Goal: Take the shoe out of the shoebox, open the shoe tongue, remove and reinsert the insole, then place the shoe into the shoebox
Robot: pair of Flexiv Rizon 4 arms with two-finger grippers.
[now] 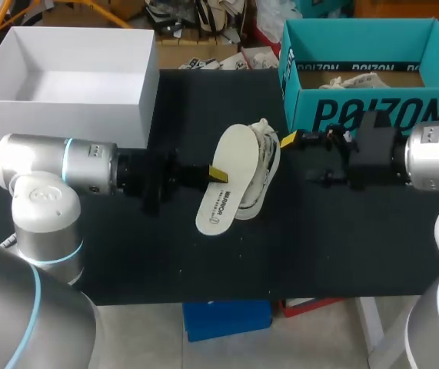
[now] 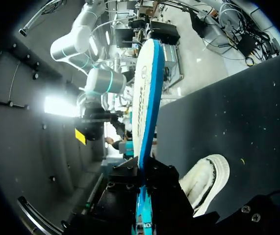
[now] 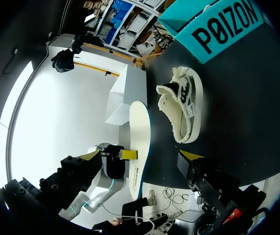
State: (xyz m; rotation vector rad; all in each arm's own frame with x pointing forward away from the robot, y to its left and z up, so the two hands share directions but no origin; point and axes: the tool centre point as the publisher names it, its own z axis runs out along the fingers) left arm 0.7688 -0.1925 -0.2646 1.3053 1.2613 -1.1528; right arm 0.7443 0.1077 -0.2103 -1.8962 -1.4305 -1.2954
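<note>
Insole (image 1: 223,184) was out, clamped edge-on in the left gripper's (image 1: 211,175) jaws, just over the shoe (image 1: 265,154) lying on the table near the teal box (image 1: 373,115). Right gripper (image 1: 304,159) sat beside the shoe, jaws apart, empty. Reinsertion looked next: steady the shoe, aim the insole at its opening.

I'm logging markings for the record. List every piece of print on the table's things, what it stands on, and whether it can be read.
Teal shoebox: large black capitals across its front wall, legible; a brand name, so not quoted.
Insole: a dark logo and a small line of print near one end, too blurred to read.
Shoe: dark side markings, unreadable.
White box: no print seen.
</note>
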